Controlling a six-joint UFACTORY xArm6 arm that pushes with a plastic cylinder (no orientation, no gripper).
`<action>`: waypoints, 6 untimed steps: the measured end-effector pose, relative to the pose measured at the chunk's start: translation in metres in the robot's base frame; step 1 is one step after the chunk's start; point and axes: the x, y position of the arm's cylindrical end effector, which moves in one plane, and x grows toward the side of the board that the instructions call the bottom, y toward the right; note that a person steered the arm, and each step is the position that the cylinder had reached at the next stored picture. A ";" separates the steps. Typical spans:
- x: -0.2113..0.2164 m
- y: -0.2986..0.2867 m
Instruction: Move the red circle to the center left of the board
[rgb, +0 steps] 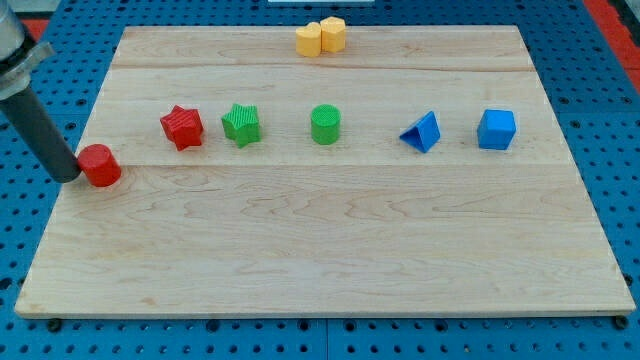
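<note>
Near the counter's (330, 260) left edge, about midway down, the red circle (100, 165) stands upright, a short cylinder with its axis vertical. The tip (70, 176) touches its left side. No pincer shows; no writing is legible.

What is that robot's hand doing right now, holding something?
No hand here: just a rod. My tip holds nothing; it sits against the red circle, on its left in the view.
</note>
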 end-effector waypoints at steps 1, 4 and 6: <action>0.002 0.005; -0.002 0.027; -0.036 0.026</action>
